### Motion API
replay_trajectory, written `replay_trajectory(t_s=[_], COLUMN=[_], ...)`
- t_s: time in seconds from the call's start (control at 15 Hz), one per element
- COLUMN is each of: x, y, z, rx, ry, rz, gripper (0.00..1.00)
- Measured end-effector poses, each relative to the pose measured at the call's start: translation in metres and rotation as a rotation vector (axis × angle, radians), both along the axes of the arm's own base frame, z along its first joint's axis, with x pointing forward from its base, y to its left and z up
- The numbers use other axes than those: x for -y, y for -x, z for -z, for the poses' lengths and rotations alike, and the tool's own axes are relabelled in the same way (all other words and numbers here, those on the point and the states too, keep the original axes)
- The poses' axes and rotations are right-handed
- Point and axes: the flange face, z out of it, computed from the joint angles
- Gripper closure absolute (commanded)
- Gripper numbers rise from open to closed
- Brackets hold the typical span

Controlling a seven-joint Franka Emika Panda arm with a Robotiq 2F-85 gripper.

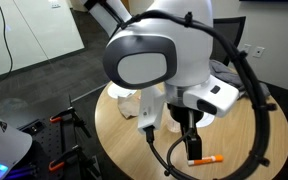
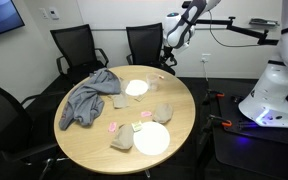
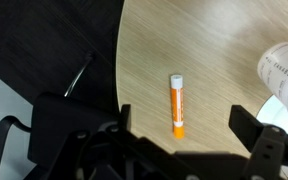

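An orange marker with a white cap lies on the round wooden table, close to the table's rim; it also shows in an exterior view as the orange marker. My gripper hangs above it, open, with the marker's orange end roughly between the two dark fingers and nothing held. In both exterior views the gripper is over the table, clear of the surface.
A white patterned object lies just right of the marker. On the table are a grey cloth, two white plates and small items. Black chairs surround the table; beyond the rim is dark floor.
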Motion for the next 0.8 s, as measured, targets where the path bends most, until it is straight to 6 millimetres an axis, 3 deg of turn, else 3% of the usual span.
replay_trajectory(t_s=[0.4, 0.8], x=[-0.005, 0.011], y=[-0.020, -0.036], z=[0.023, 0.052], rx=[0.017, 0.013], ry=[0.020, 0.013], rz=[-0.035, -0.039], gripper=[0.00, 0.00])
